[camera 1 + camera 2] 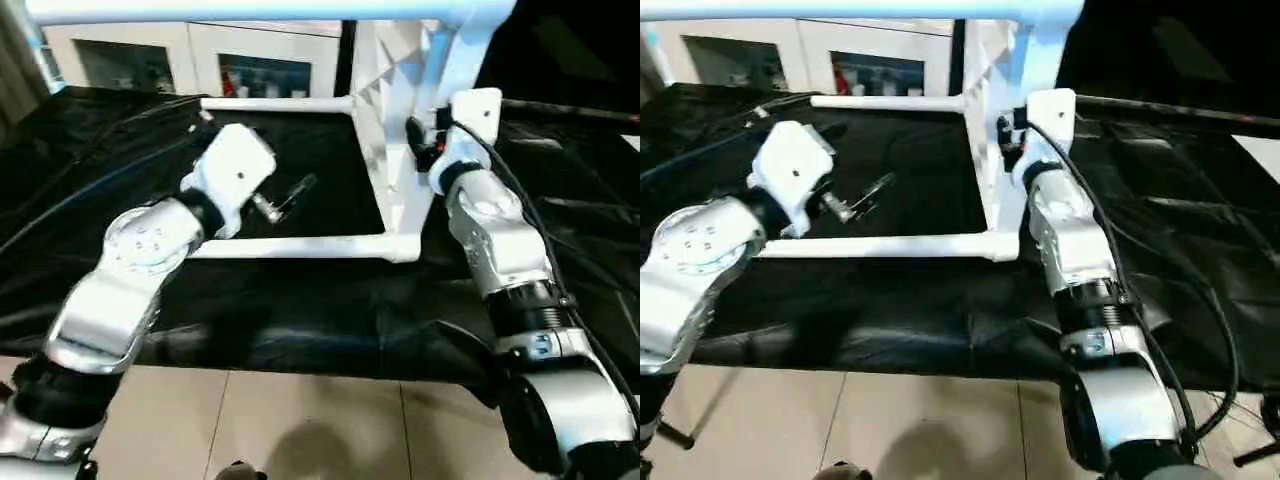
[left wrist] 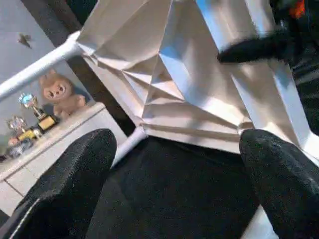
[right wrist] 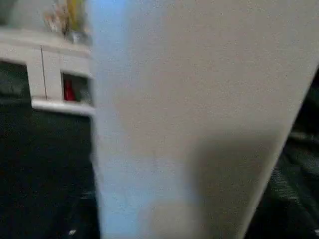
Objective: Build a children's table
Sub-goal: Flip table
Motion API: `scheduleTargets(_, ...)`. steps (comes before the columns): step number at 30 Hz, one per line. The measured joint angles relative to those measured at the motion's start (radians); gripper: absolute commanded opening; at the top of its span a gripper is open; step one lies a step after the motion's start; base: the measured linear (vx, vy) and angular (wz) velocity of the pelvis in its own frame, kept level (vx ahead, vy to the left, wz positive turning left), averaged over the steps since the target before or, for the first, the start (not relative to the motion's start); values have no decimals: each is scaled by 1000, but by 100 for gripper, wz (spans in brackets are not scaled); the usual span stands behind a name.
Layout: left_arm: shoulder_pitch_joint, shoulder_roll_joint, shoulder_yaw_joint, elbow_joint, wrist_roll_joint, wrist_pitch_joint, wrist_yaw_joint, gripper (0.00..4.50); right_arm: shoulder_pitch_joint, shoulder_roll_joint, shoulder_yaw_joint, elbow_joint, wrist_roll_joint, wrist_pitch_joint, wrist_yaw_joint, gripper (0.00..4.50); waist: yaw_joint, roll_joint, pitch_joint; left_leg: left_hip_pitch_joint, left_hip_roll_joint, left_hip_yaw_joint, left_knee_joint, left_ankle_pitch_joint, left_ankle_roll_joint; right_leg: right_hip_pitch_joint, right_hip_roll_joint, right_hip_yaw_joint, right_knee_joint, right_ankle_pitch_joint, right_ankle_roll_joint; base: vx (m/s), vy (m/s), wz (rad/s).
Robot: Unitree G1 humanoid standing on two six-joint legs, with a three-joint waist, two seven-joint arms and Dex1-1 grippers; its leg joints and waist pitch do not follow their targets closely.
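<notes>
Your left hand [image 1: 290, 197] hangs wide open and empty over the black-draped bench [image 1: 300, 310], just short of the white plastic tabletop [image 1: 385, 130]. That tabletop stands on edge, ribbed underside toward the hand, with long white tapered tube legs [image 1: 290, 246] reaching left across the cloth. It looks light, stiff and smooth, so likely slippery; take a leg near its socket. Your right hand [image 1: 420, 140] is against the tabletop's rim; I cannot tell whether it grips.
</notes>
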State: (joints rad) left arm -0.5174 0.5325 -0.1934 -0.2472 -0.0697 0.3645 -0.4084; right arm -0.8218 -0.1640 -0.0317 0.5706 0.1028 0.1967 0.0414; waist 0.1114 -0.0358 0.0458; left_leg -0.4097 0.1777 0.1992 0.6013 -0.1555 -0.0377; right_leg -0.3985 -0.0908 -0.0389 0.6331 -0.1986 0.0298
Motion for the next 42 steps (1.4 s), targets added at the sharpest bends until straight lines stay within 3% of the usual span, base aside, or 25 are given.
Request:
scheduleTargets(6, -10, -3, 0, 11, 26, -32, -2, 450, 10, 15, 5, 44, -17, 12, 2, 302, 0, -1, 1, -1, 0, 0, 0, 0, 0, -1, 0, 0, 0, 0, 0, 0, 0, 0)
scheduleTargets(12, -32, -8, 11, 7, 38, -110, -5, 450, 27, 28, 10, 111, -23, -36, 25, 302, 1, -7, 4, -1, 0, 0, 0, 0, 0, -2, 0, 0, 0, 0, -1, 0, 0, 0)
scheduleTargets(17, -44, -1, 13, -23, 68, -175, -23, 450, 31, 31, 10, 181, -36, -72, 33, 259, 1, -11, 5, -1, 1, 0, 0, 0, 0, -2, 0, 0, 0, 0, -1, 0, 0, 0)
scheduleTargets(24, -139, 62, 13, 13, 287, -298, 94, 450, 27, 30, 4, 220, -37, -114, 32, 217, 0, -14, 5, -1, 1, 0, 0, 0, 0, -1, 0, 0, 0, 0, -1, 0, 0, 0)
scheduleTargets(31, -192, 131, 19, 131, 491, -323, 210, 450, 22, 30, -2, 244, -38, -143, 30, 187, 0, -14, 5, -1, 1, 0, 0, 0, 0, -2, 0, 0, 1, 0, -1, 0, 0, 0)
scheduleTargets(37, -231, 149, 17, 252, 584, -326, 258, 450, 16, 32, -2, 258, -38, -159, 31, 180, -1, -13, 6, -1, 1, 0, 0, 0, 0, -4, 0, 0, 2, 0, -2, 0, 0, 0)
scheduleTargets(42, -291, 131, 20, 323, 606, -337, 296, 450, 16, 33, 0, 258, -40, -168, 34, 178, -1, -11, 7, -2, 1, 0, 0, 0, 0, -5, 0, 0, 2, 0, -2, 0, 0, 0)
